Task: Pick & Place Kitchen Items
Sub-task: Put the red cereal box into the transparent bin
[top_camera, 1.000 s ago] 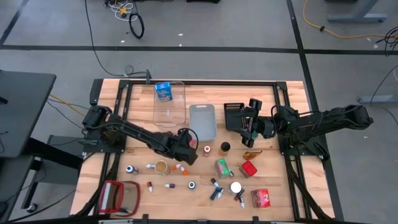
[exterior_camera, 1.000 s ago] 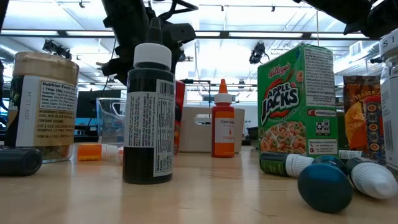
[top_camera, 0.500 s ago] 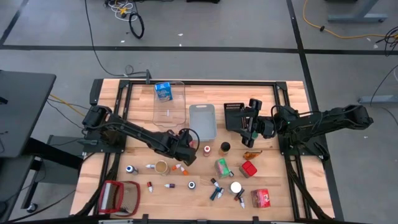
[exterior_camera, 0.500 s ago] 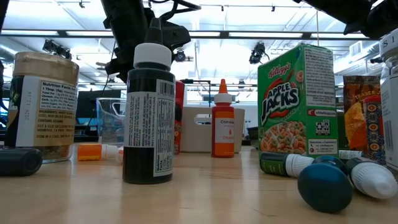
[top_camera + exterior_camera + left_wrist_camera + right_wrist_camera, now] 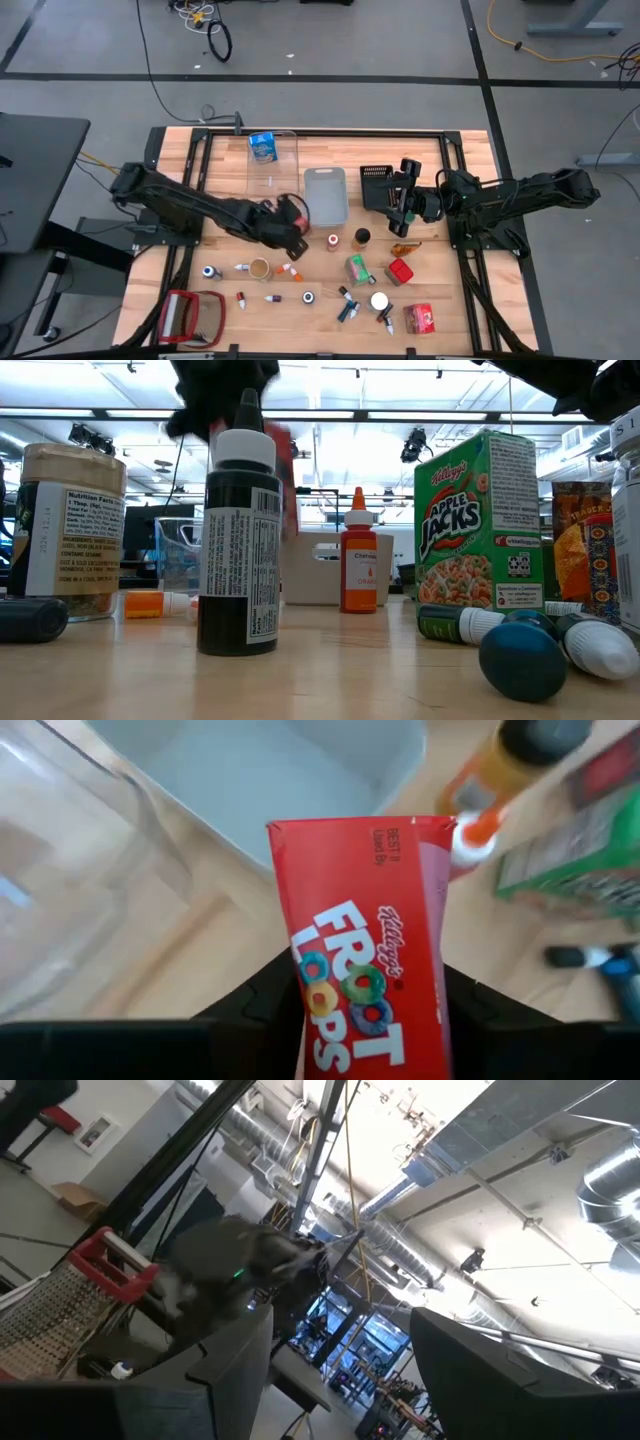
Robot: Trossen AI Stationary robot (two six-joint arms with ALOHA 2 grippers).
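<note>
My left gripper [image 5: 286,218] is shut on a red Froot Loops carton [image 5: 292,207], raised over the table just in front of the clear bin [image 5: 272,168] and the grey bin [image 5: 325,195]. The carton shows as a red blur [image 5: 285,465] in the low view. A blue carton [image 5: 262,146] stands in the clear bin. Many small items lie on the near half of the table, among them a green Apple Jacks carton [image 5: 360,268], a dark jar [image 5: 362,237], little bottles and red cartons [image 5: 419,318]. My right gripper [image 5: 405,203] waits open beside the black bin [image 5: 377,185]. My left gripper pinches the red carton's upper part [image 5: 335,1030] between its two fingers [image 5: 262,1005], one on each broad side. It comes slanting down from the table's left. The carton is lifted clear of the table, its bottom end [image 5: 350,835] pointing away from the wrist.
A red-framed flat object [image 5: 190,316] lies at the near left corner. In the low view a black bottle with a white cap [image 5: 238,545], a spice jar [image 5: 70,530] and an orange bottle [image 5: 359,565] stand in front. Bare wood lies left of the clear bin.
My left gripper has risen with the red carton, quickly in the last half second. The carton, which stood on the table by the small bottles, now hangs clear above it. My right arm has kept still.
</note>
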